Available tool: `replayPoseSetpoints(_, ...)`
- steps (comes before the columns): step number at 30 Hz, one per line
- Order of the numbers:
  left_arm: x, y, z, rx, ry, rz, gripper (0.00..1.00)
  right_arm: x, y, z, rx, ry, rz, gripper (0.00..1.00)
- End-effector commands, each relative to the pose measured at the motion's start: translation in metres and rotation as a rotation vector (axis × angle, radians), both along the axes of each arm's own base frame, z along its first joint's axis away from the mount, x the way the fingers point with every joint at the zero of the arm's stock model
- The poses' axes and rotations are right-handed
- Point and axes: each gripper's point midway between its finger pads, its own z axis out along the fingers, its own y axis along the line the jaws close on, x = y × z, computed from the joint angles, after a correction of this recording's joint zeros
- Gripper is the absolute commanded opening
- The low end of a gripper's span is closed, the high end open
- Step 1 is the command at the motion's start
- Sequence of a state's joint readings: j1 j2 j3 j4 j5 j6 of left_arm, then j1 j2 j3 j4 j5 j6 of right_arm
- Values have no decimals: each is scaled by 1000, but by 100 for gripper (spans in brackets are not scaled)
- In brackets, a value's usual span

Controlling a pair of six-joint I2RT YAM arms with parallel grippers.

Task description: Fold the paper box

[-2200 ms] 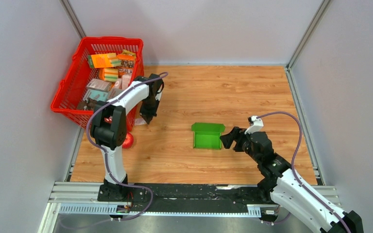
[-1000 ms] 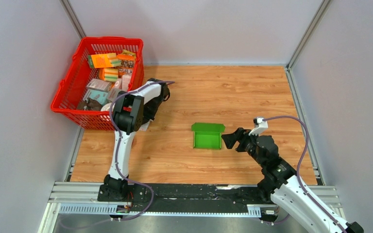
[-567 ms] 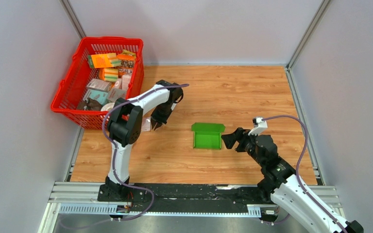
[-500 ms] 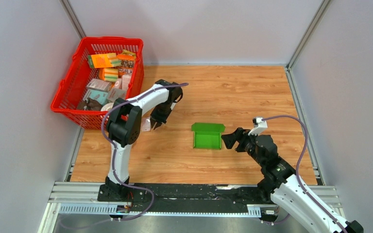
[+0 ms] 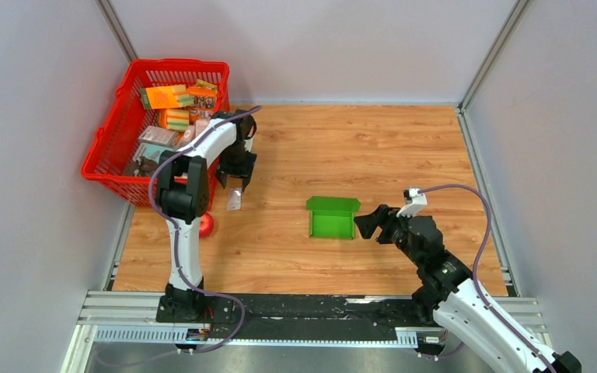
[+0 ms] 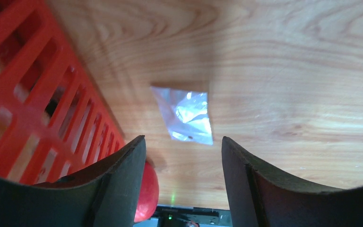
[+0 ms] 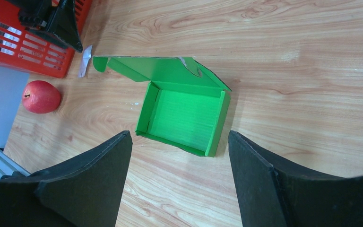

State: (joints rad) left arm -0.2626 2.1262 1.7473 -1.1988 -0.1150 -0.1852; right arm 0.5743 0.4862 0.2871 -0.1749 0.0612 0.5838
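In the upper left of the overhead view a red basket [image 5: 179,64] stands at the left edge of the wooden table [image 5: 373,148], filled with small packages. Just below its lower right corner a red apple [image 5: 204,224] lies on the wood. Just right of the basket's right wall the left gripper [image 5: 232,180] hangs over the table, fingers spread wide with nothing between them. Beneath it, in its wrist view, a small clear plastic bag [image 5: 235,200] lies flat on the wood, close to the basket. Near the middle of the frame, well apart from the bag, sits the paper box [image 5: 332,224], a bright green open tray with its lid flap standing open along the far edge. Just right of the box the right gripper [image 5: 363,220] points at it, jaws wide apart and empty, not touching the card.
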Motion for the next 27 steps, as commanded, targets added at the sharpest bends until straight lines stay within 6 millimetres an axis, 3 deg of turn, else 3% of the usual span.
replayPoseSetpoints(1,0,-20,-13,-90,76,-47,67,3,1,8,22,-37,-3,77)
replayPoseSetpoints(11,-7,-6,-20,-6,142,42,63,3,0,9,22,-42,-6,77)
replayPoseSetpoints(19,-41,-14,-24,-48,238,-2,58,2,-1,16,35,-64,-10,77)
replayPoseSetpoints(22,-44,-13,-24,-49,240,-17,50,2,-1,16,36,-68,-8,77)
replayPoseSetpoints(24,-39,-13,-22,-31,198,-20,28,2,-1,16,33,-62,-7,77)
replayPoseSetpoints(25,-37,-2,-20,44,174,-10,17,2,-1,15,31,-60,-8,77)
replayPoseSetpoints(27,-33,-7,-9,94,113,-46,17,2,-1,16,34,-61,-7,77)
